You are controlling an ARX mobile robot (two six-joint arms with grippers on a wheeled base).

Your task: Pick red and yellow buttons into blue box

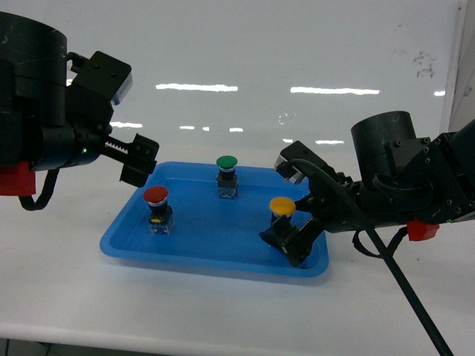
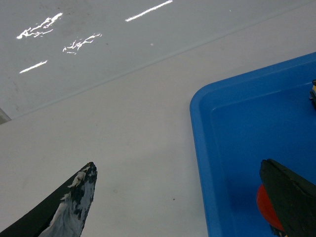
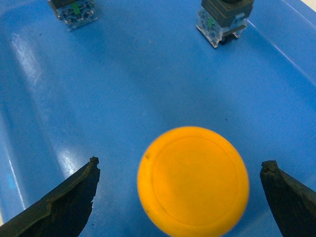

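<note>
The right gripper (image 1: pixel 295 231) gapes wide, empty, straddling the yellow round-capped push button (image 3: pixel 193 180) standing in the shallow blue plastic box (image 1: pixel 126 241). The cap looks smooth, rigid and light; grasping its blocky body seems safer. Beyond stand one red-capped button (image 1: pixel 156 196) and one green-capped button (image 1: pixel 226 162): three altogether. The left gripper (image 1: pixel 135 161) hovers open, empty.

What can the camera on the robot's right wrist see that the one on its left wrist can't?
Only the right wrist view shows the yellow button from above, sitting between the open right pincer fingers without touching them, plus the bodies of two other buttons farther off. Only the left wrist view shows much of the white table, the tray's corner, and an edge of the red button partly hidden behind a finger of the open left pincer. Both show the blue box.
</note>
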